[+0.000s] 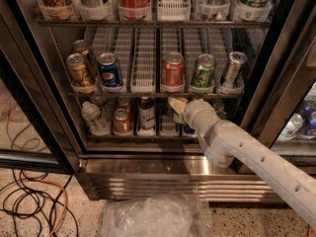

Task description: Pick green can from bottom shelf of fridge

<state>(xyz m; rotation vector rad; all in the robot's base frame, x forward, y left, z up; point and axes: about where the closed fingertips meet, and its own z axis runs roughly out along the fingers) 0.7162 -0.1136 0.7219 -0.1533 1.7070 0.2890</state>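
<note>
The fridge (59, 83) stands open in front of me. My gripper (177, 104) is inside it, at the bottom shelf (143, 138), just right of centre, with the white arm (256, 157) coming in from the lower right. The dark green can does not clearly show; the gripper and wrist cover that spot, and only a green part of the can shows below the fingers. A brighter green can (203, 71) stands on the rack above, right over the gripper.
The bottom shelf also holds a clear bottle (92, 117), a red can (122, 122) and a dark bottle (146, 113). The rack above holds gold, blue (109, 69), red (173, 69) and silver cans. Cables (34, 201) and a plastic bag (153, 216) lie on the floor.
</note>
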